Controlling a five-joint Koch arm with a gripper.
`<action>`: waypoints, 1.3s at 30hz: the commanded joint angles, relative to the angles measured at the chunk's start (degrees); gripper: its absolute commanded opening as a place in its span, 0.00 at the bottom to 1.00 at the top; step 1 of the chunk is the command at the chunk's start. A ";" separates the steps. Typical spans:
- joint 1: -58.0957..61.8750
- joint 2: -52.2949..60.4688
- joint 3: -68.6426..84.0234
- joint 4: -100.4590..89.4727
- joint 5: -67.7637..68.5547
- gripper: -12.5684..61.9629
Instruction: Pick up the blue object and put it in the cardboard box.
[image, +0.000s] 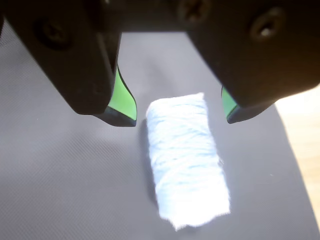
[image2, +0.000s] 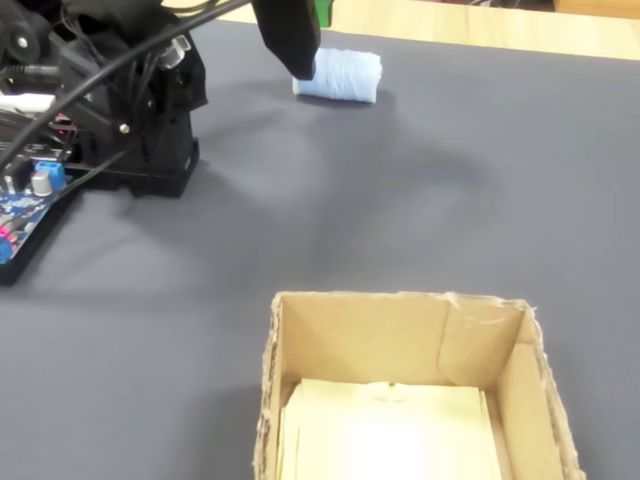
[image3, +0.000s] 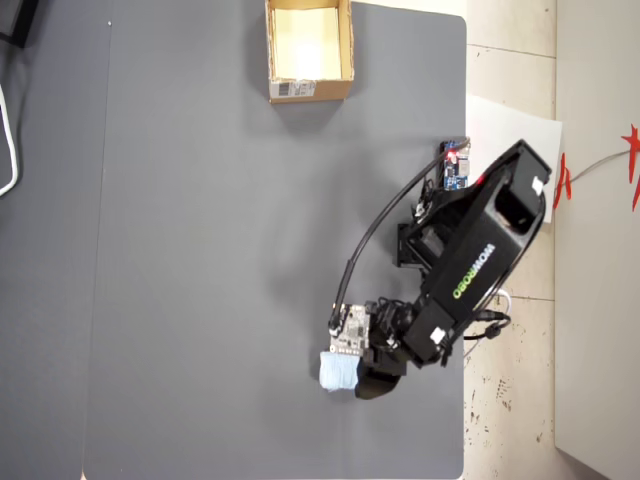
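The tool (image: 180, 117) hangs right over the blue object (image: 186, 160), jaws spread wide, one green-lined tip at either side of the block's upper end in the wrist view and neither touching it. This looks like the reach-and-grasp step: the block is lined up but not yet pinched.

The blue object (image2: 339, 75) lies flat on the dark mat (image2: 420, 200) near the top centre of the fixed view, with a black jaw coming down at its left end. From overhead it sits at lower centre (image3: 338, 372), tucked under the front of the arm (image3: 470, 270).

Next move, as I judge it: drop a little lower so the tips straddle the block's middle, then close gently. The thing looks soft and ribbed, so it should squash and hold rather than slip.

The cardboard box (image2: 530, 370) waits open at the bottom of the fixed view, pale inside showing, flaps up. Overhead it is at top centre (image3: 346, 40), well apart from the block, so a long carry follows.

Nothing lies on the mat between them. The arm's base (image2: 140, 130) and a small blue circuit board (image2: 25, 205) sit at the fixed view's left edge, off the straight path. The desk (image: 305, 135) shows pale wood beyond the mat's far edge.
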 joint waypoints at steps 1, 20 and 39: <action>-1.76 -1.23 -4.75 -0.70 4.92 0.61; -0.09 -15.03 -5.01 -12.74 0.79 0.48; 15.91 0.88 2.72 -18.37 -13.54 0.31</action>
